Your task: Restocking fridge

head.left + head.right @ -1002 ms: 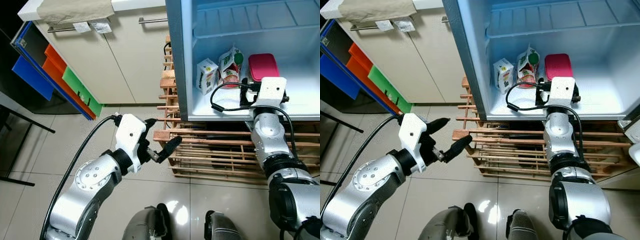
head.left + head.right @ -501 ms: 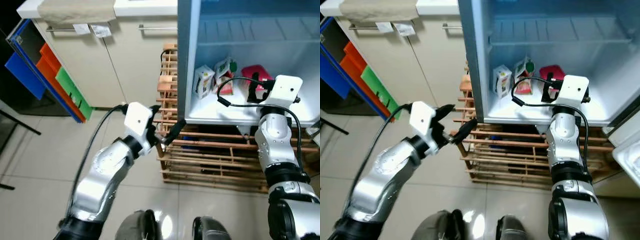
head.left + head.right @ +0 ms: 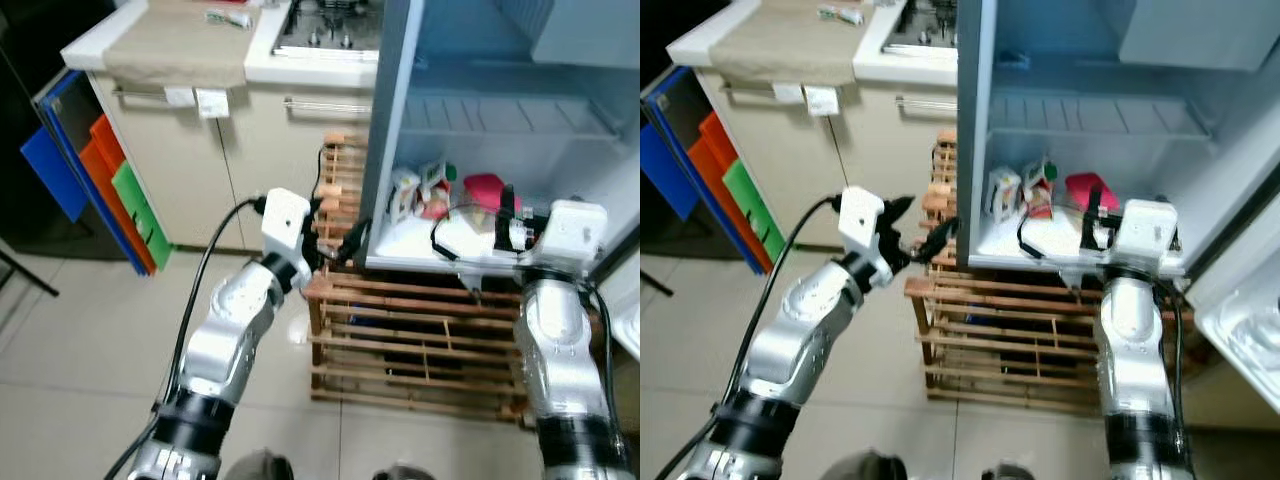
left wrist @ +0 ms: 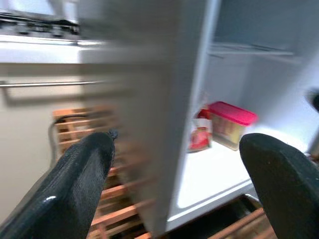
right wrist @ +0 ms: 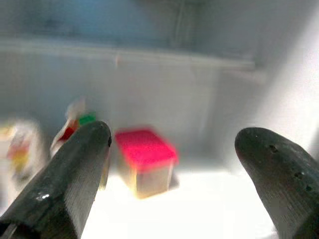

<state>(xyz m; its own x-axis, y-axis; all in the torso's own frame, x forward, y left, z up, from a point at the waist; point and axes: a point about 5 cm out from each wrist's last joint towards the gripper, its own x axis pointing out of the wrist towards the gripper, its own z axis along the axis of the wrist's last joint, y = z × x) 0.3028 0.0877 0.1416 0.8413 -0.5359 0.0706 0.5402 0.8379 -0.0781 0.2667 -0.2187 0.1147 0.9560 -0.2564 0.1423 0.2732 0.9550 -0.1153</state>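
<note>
The fridge [image 3: 975,150] stands open; both grippers, left [image 4: 179,169] and right [image 5: 169,169], are spread empty, the right one's fingers pointing at the red-lidded box [image 5: 144,159] lying lengthwise into it

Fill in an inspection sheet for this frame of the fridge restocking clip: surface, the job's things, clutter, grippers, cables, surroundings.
Surface: white fridge shelf, bare toward its front edge.
Job's things: red-lidded container, white carton and pouch with a green cap, side by side at the back of the shelf.
Clutter: nothing seen.
Grippers: right gripper open, empty, pointing at the red-lidded container; left gripper open, empty, at the fridge's side wall.
Cables: black cable looping from the right wrist over the shelf; black cable hanging along the left arm.
Surroundings: wooden crate rack under the fridge; counter with a cloth; tiled floor.
</note>
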